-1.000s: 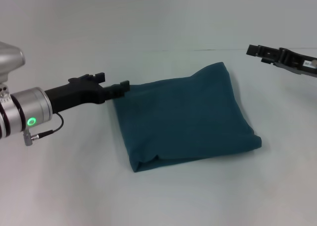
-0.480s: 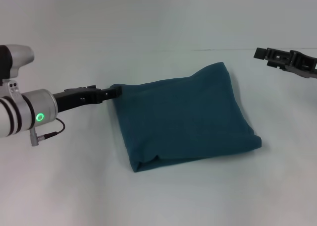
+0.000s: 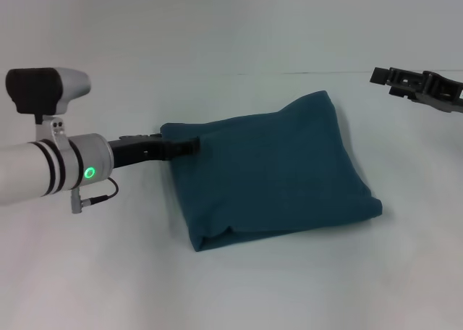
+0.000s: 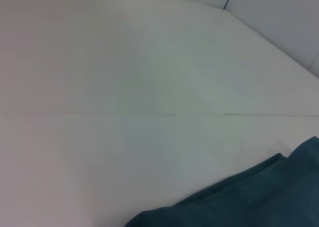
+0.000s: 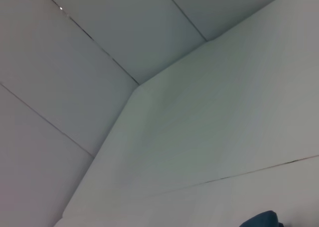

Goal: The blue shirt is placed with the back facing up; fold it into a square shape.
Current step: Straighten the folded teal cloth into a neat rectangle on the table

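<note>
One blue shirt [image 3: 271, 172], folded nearly square, lies mid-table [image 3: 108, 272]. Left pincer [image 3: 189, 146] on its far-left corner, fingers open. Right pincer [image 3: 383, 75] hovers far right, idle. Judged final tidy-up; next: push slightly further in.

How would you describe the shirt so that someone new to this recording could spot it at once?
Start from the pale table filling the head view; near its middle lies the blue shirt, folded into a rough square. The left pincer reaches over its far left corner. It is the only dark teal, soft thing there, plain on top.
</note>
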Tool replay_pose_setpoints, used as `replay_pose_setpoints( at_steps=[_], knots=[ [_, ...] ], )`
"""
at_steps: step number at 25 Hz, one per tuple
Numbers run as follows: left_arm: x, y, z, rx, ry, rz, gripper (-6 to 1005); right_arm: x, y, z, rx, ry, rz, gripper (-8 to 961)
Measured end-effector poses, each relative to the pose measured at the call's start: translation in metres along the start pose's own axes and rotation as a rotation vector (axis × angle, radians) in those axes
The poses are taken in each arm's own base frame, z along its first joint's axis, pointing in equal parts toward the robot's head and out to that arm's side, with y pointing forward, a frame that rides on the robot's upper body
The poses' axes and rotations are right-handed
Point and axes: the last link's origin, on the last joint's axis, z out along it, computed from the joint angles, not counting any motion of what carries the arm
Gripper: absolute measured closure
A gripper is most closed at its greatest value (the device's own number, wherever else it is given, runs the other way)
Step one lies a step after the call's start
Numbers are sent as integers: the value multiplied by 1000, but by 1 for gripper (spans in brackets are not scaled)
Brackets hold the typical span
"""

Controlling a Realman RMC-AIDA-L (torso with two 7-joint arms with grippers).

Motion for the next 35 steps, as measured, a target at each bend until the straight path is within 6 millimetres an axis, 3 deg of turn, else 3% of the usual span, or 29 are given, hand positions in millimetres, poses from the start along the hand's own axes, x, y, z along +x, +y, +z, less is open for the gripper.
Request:
replay_pose_setpoints(
  at_steps=[28,33,35],
  knots=[
    [-1,12,11,-5,-33,71,182,3,-3,-1,12,-2,15,184],
    [-1,11,11,-1,-32,73,409,4,-5,-1,18,-1,16,185],
    [-1,10,11,6,-30,72,453,4,-4,-1,19,1,15,185]
  ],
)
